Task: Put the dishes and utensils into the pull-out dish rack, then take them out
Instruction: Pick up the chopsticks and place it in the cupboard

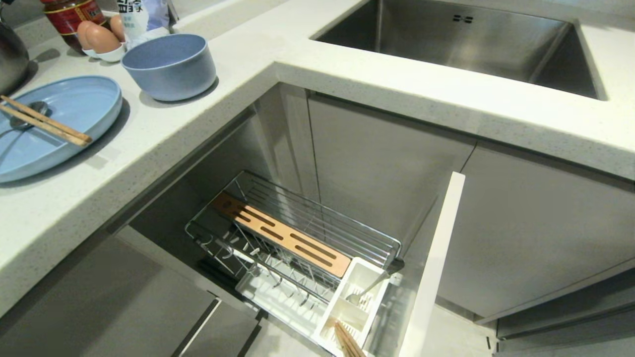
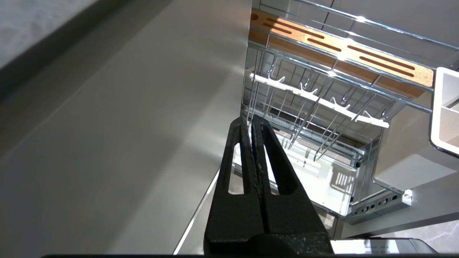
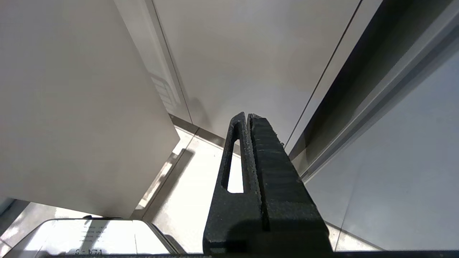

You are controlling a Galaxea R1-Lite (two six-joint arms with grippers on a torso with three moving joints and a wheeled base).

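On the counter at the left lies the pale blue oval plate (image 1: 74, 106), with two wooden chopsticks (image 1: 44, 124) and a silver spoon (image 1: 30, 111) on it. Behind it stands the pale blue bowl (image 1: 171, 67). Below the counter the pull-out dish rack (image 1: 317, 223) is drawn out, its wooden strip (image 1: 283, 240) on top and its grey-white front panel (image 1: 436, 263) on the right. Its white caddy (image 1: 354, 297) holds a metal utensil (image 1: 367, 290) and wooden sticks (image 1: 347, 342). My left gripper (image 2: 250, 120) hangs shut and empty beside the rack (image 2: 322, 104). My right gripper (image 3: 246, 115) is shut and empty near the cabinet fronts. Neither arm shows in the head view.
A steel sink (image 1: 471, 44) is set in the counter at the back right. Eggs (image 1: 99, 37), a dark jar (image 1: 69, 15) and a steel pot (image 1: 10, 54) crowd the counter's far left corner. Grey cabinet doors (image 1: 387, 168) close in behind the rack.
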